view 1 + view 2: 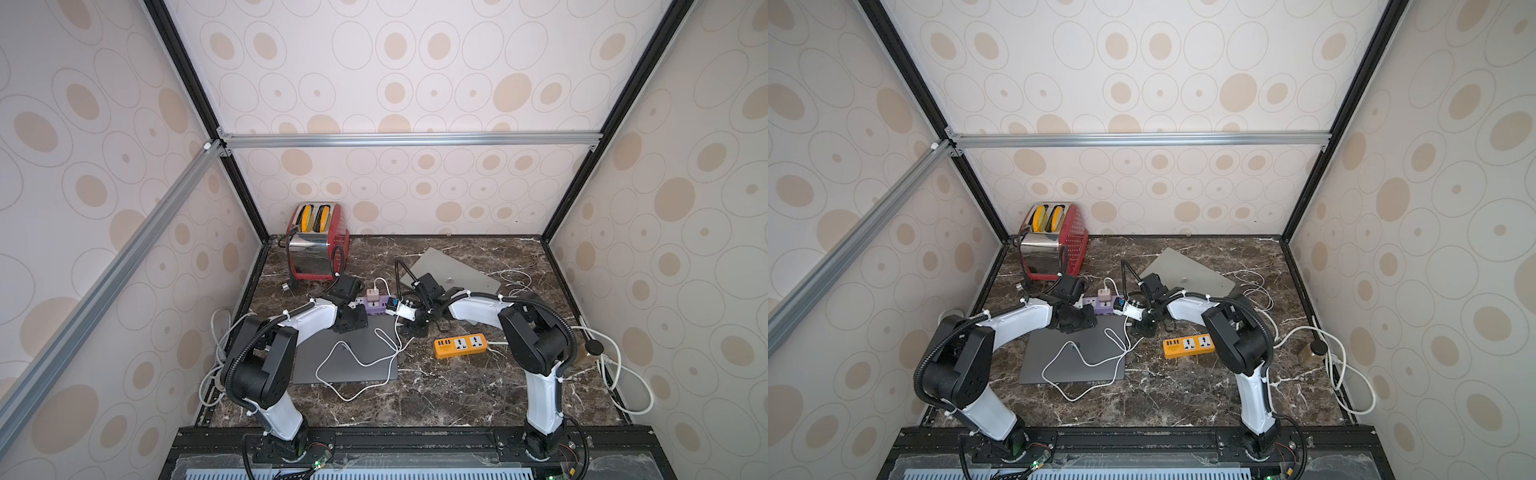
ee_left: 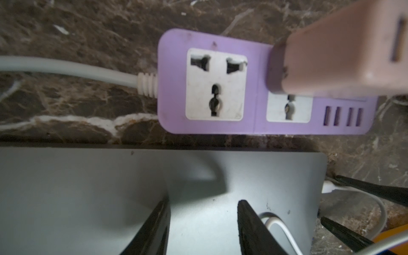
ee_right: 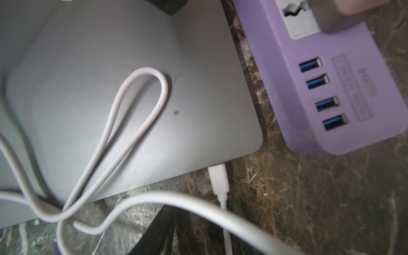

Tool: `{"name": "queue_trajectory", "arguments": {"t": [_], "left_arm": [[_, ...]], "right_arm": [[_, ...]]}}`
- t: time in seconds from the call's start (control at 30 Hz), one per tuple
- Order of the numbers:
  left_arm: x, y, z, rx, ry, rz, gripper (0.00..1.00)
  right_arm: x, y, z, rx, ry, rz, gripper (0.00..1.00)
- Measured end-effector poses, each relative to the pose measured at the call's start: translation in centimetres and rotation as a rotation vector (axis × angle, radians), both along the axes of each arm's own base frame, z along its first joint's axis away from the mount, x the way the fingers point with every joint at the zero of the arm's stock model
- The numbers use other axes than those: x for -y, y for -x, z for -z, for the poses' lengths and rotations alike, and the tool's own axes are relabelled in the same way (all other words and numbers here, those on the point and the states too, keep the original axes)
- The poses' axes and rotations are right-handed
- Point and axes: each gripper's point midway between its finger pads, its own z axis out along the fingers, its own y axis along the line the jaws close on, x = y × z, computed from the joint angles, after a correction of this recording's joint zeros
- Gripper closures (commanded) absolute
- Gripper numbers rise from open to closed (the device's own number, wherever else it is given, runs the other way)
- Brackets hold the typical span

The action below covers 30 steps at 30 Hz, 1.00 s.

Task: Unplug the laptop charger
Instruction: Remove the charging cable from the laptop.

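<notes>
One pinkish charger brick sits plugged into the purple power strip at mid-frame in both top views, just above the dark grey laptop. Its white cable loops over the closed lid, and the connector is seated in the laptop's edge. The left gripper hovers over the lid near the strip, fingers apart, holding nothing. The right gripper flanks the connector; its fingers seem spread and released, though only their tips show.
</notes>
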Motion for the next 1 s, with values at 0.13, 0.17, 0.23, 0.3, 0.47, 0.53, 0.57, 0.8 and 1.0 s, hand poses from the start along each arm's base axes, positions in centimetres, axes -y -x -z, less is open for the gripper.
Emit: {"name": "queue_trajectory", "arguments": {"t": [0.13, 0.17, 0.23, 0.3, 0.47, 0.53, 0.57, 0.8, 1.0], "left_arm": [[0.0, 0.0, 0.0, 0.000, 0.000, 0.000, 0.49], [0.0, 0.0, 0.0, 0.000, 0.000, 0.000, 0.49], [0.0, 0.0, 0.0, 0.000, 0.000, 0.000, 0.49], [0.0, -0.1, 0.0, 0.000, 0.000, 0.000, 0.49], [0.0, -0.2, 0.0, 0.002, 0.000, -0.001, 0.49], [0.0, -0.2, 0.0, 0.003, 0.001, -0.002, 0.49], [0.0, -0.3, 0.0, 0.003, 0.001, -0.001, 0.49], [0.0, -0.4, 0.0, 0.005, 0.002, -0.003, 0.48], [0.0, -0.5, 0.1, 0.008, 0.002, -0.004, 0.49]], "right_arm": [[-0.6, -0.4, 0.0, 0.005, -0.013, -0.001, 0.55], [-0.8, -0.5, 0.0, 0.008, -0.017, -0.002, 0.55], [-1.1, -0.7, 0.0, 0.010, -0.025, -0.005, 0.57], [-1.5, -1.0, 0.0, 0.011, -0.032, -0.011, 0.60], [-1.6, -1.1, 0.0, 0.008, -0.032, -0.021, 0.73], [-1.7, -1.0, 0.0, 0.005, -0.033, -0.024, 0.80], [-1.7, -1.0, 0.0, 0.008, -0.032, -0.026, 0.84], [-1.6, -1.0, 0.1, 0.031, -0.032, -0.046, 0.92], [-1.5, -1.1, 0.0, 0.060, -0.020, -0.068, 0.92]]}}
